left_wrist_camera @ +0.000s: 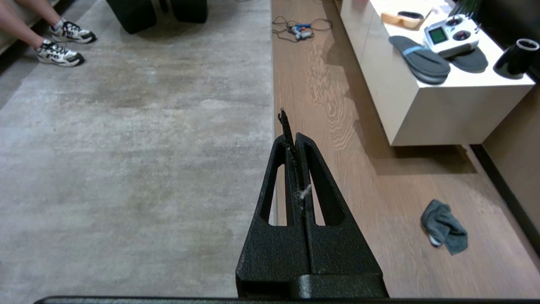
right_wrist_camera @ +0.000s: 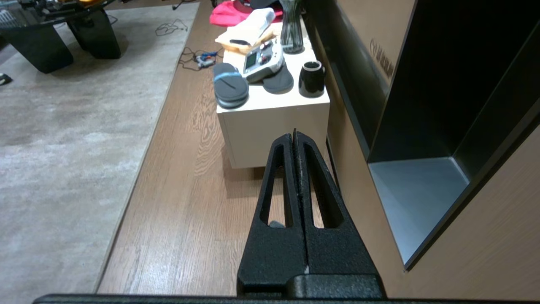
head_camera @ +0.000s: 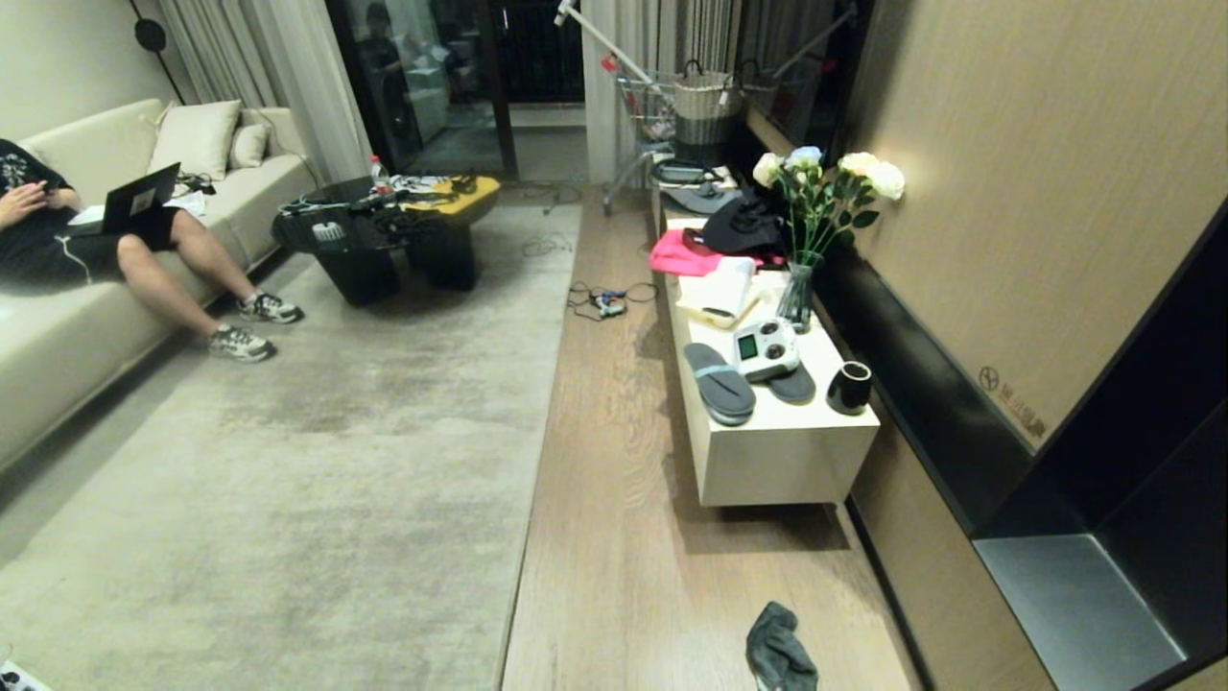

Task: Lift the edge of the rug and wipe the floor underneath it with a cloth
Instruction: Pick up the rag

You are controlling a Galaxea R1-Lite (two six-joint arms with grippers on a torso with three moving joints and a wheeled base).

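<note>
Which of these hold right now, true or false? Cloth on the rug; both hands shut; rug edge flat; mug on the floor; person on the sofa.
1. The cloth lies on the rug. False: it lies on the floor.
2. The left hand and right hand are shut and empty. True.
3. The rug edge lies flat. True.
4. The black mug stands on the floor. False: it stands on the white cabinet.
5. A person sits on the sofa. True.

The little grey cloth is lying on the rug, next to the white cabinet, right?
Not quite. The cloth is lying on the wood floor, not on the rug. It is near the white cabinet, as you said. The head view shows it, with the rug edge well off to its side.
</note>
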